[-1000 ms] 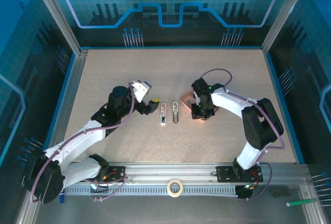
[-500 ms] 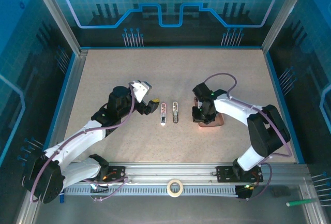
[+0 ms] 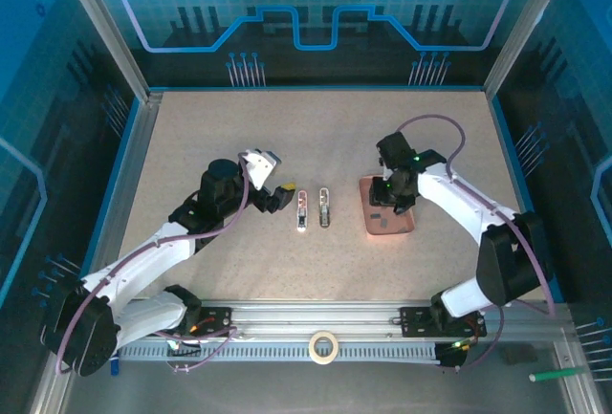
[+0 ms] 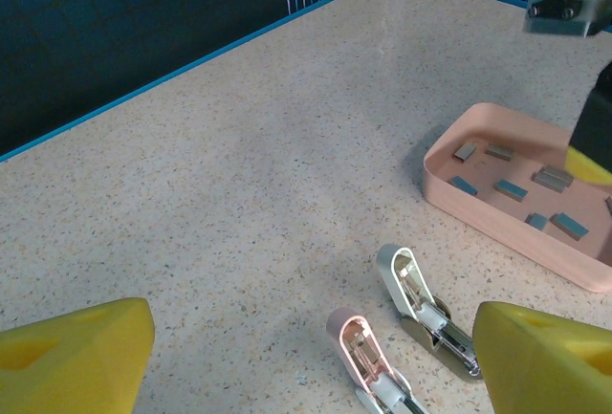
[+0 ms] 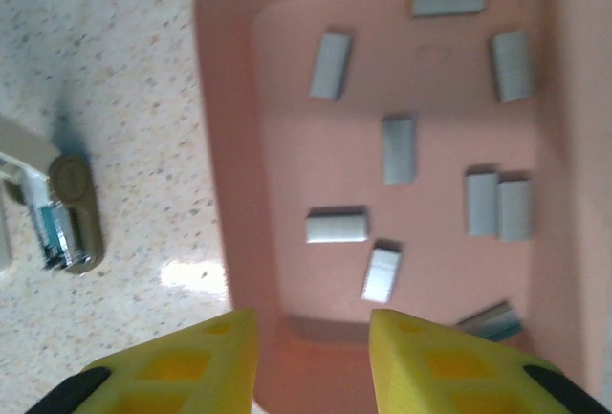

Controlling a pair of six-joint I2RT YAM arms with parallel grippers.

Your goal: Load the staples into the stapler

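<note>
Two mini staplers lie hinged open side by side at the table's centre, a pink one (image 3: 301, 211) (image 4: 368, 357) and a white one (image 3: 325, 208) (image 4: 421, 304). The white one's end also shows in the right wrist view (image 5: 62, 218). To their right sits the salmon-pink tray (image 3: 392, 225) (image 4: 449, 180) (image 5: 239, 146), holding several small grey staples (image 5: 398, 149) (image 4: 507, 187). My right gripper (image 3: 390, 194) (image 5: 314, 361) hovers over the tray's left part, jaws apart and holding nothing. Just left of the staplers, my left gripper (image 3: 280, 194) (image 4: 311, 342) stands wide open and empty.
A roll of tape (image 3: 324, 346) lies on the front rail between the arm bases. Blue-edged walls (image 4: 191, 60) enclose the speckled tabletop (image 3: 287, 137). A green pen (image 3: 559, 373) rests outside the frame at the bottom right.
The right gripper dragged the pink tray to the right, away from the staplers, then opened and rose off it. The left arm has not moved.
</note>
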